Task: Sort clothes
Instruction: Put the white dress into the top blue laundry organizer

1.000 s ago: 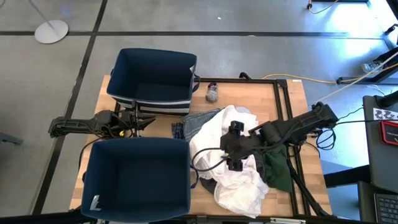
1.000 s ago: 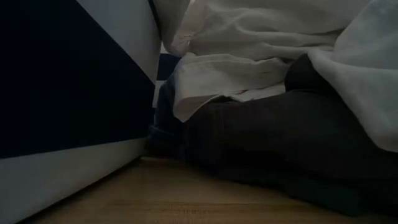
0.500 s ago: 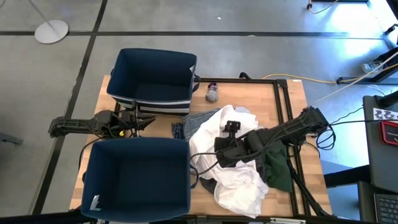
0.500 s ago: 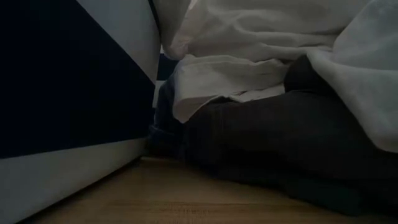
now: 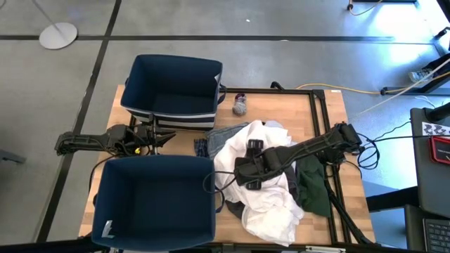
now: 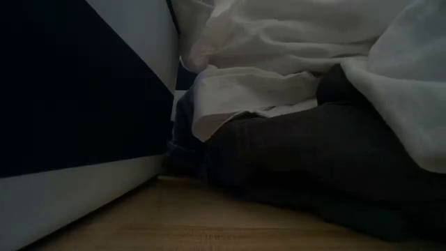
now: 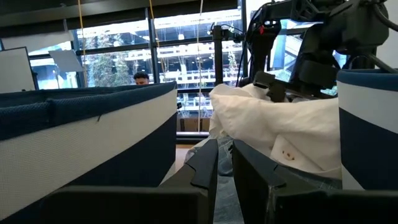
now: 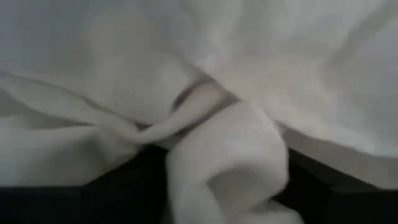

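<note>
Right now the right gripper [image 5: 247, 172] sits low on the heap of clothes [image 5: 264, 179] at about four o'clock on the worktop [image 5: 320, 112], pressed into the white garment [image 5: 271, 211] that lies on top. Whether its jaws are spread or closed on cloth I cannot tell (the wrist view is filled with bunched white folds); my guess is it is there to take the top piece first, since that one covers the rest. A dark green garment [image 5: 313, 190] peeks out at the heap's three o'clock edge, and a small sock [image 5: 240, 106] lies apart toward twelve.

Two navy bins [image 5: 155, 204] stand at nine o'clock, open-topped to receive pieces. Between them the left gripper [image 5: 160, 137] waits, jaws narrow and empty.
</note>
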You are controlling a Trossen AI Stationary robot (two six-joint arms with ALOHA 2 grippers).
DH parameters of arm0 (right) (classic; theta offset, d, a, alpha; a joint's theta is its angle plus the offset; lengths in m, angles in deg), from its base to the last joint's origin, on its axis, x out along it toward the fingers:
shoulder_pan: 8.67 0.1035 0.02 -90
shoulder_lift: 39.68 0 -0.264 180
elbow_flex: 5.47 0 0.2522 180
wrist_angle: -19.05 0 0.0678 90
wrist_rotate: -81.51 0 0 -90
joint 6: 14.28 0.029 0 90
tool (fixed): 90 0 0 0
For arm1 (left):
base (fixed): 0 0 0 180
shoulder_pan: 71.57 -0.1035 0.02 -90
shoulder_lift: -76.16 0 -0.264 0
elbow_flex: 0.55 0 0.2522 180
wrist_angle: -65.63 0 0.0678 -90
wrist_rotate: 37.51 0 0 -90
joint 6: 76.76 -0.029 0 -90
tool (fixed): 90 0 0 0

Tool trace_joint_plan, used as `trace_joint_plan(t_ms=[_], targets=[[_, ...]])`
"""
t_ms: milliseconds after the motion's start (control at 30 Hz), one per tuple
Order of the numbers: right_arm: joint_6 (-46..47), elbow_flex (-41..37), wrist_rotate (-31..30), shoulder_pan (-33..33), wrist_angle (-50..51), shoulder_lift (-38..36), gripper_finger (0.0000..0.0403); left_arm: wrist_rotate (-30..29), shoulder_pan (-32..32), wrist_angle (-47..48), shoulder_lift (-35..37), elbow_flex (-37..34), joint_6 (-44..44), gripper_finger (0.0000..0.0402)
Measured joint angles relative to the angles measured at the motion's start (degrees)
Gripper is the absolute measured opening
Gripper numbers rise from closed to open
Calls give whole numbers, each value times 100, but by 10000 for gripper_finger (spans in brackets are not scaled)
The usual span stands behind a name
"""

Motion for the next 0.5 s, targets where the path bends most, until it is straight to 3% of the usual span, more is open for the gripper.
trace_joint_plan(t_ms=[267, 367, 500], targets=[[-152, 0, -46, 13, 110, 0, 30, 0, 0, 0, 0, 0, 0, 40], [-150, 0, -83, 13, 83, 0, 13, 0, 0, 0, 0, 0, 2, 40], [-153, 0, -116, 12, 102, 0, 42, 0, 0, 0, 0, 0, 0, 40]])
